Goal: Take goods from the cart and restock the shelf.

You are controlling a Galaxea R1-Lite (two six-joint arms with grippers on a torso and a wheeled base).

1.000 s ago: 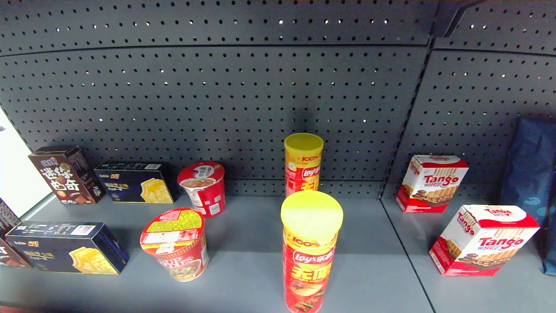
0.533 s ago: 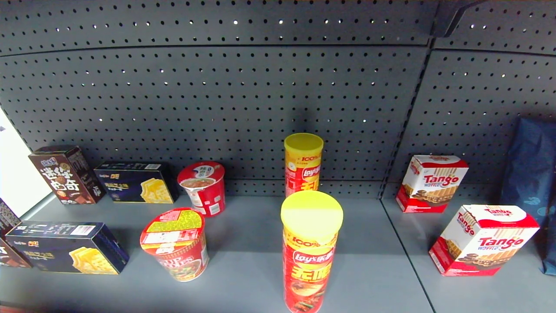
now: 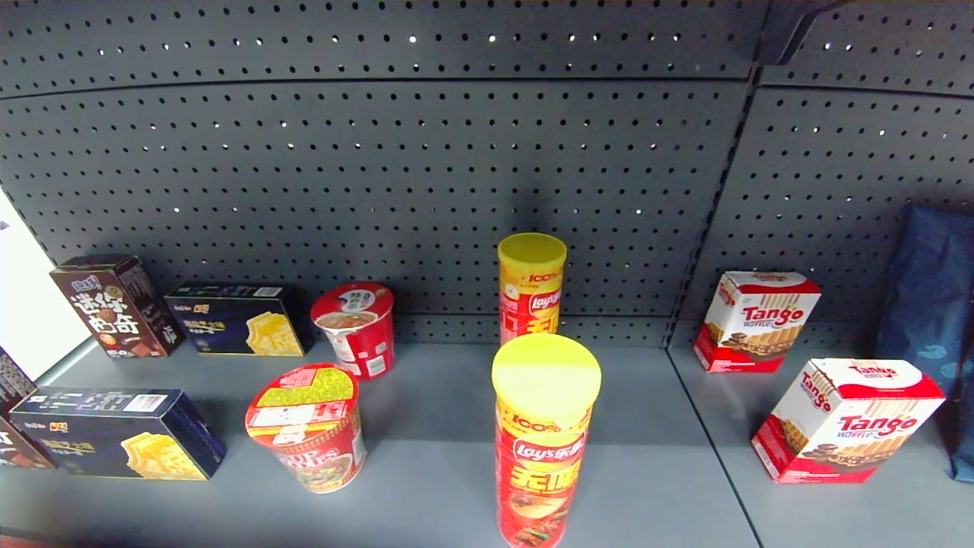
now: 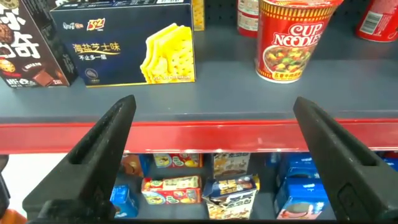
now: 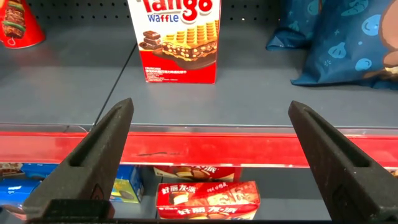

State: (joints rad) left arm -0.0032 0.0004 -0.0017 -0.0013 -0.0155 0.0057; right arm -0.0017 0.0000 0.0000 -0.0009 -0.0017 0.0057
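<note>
Two upright tubes with yellow lids hold the middle of the shelf (image 3: 647, 457): the front chip can (image 3: 542, 441) stands near the shelf's front, and the rear chip can (image 3: 531, 285) stands straight behind it, close to the pegboard back wall (image 3: 380, 175).

To your left of them you have the front cup noodle (image 3: 307, 426) and, further back, the rear cup noodle (image 3: 356, 320), well apart from each other. Beyond those lie the front cracker box (image 3: 122, 432) and the rear cracker box (image 3: 240, 320), both navy. The brown chocolate box (image 3: 118, 304) stands just beside the rear one at the far left.

To your right, past a seam in the shelf, the front wafer box (image 3: 845, 418) sits turned at an angle. The rear wafer box (image 3: 753, 320) sits behind it near the wall, and a blue bag (image 3: 928, 289) leans at the far right.

Your left gripper (image 4: 214, 106) hangs in front of the shelf's red front edge (image 4: 205, 137), its fingers spread wide with nothing between them. It faces the front cracker box and the front cup noodle. Your right gripper (image 5: 211, 106) hangs the same way before the red edge, fingers spread wide and empty, facing the front wafer box and the blue bag.

Under the red edge, both wrist views show a lower shelf stocked with small snack packs (image 4: 211, 186).
</note>
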